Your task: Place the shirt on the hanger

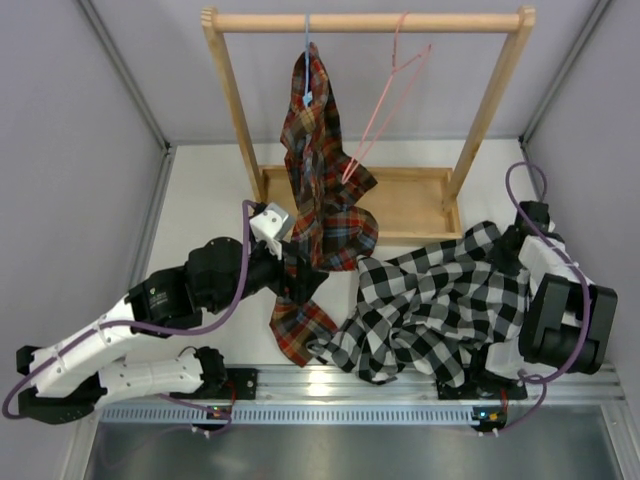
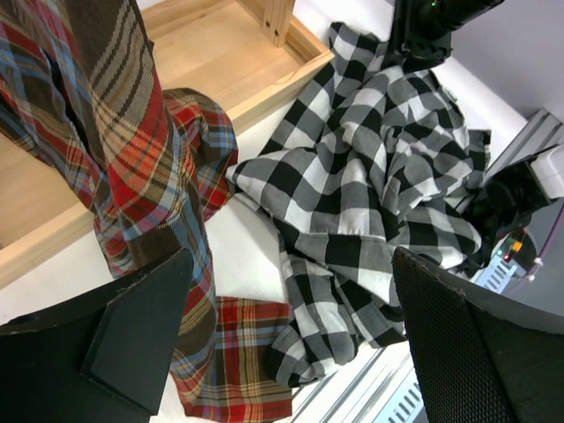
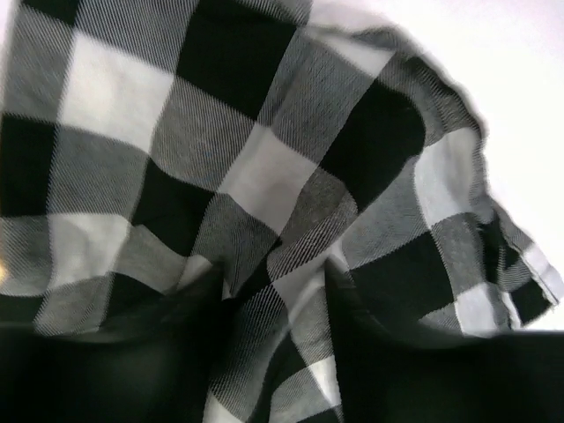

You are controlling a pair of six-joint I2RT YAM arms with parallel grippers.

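The black-and-white check shirt lies crumpled on the table at the front right; it also shows in the left wrist view. The pink wire hanger hangs bare by its hook from the wooden rail, tilted, above and behind the shirt. My right gripper is buried in the shirt's right edge, its fingers closing on a fold of the check cloth. My left gripper is open and empty, high over the table beside the shirt's left edge, above a tartan sleeve.
A red tartan shirt hangs on a light blue hanger from the wooden rack, its tail trailing onto the table by my left gripper. The rack's wooden base tray stands behind the check shirt. Grey walls close both sides.
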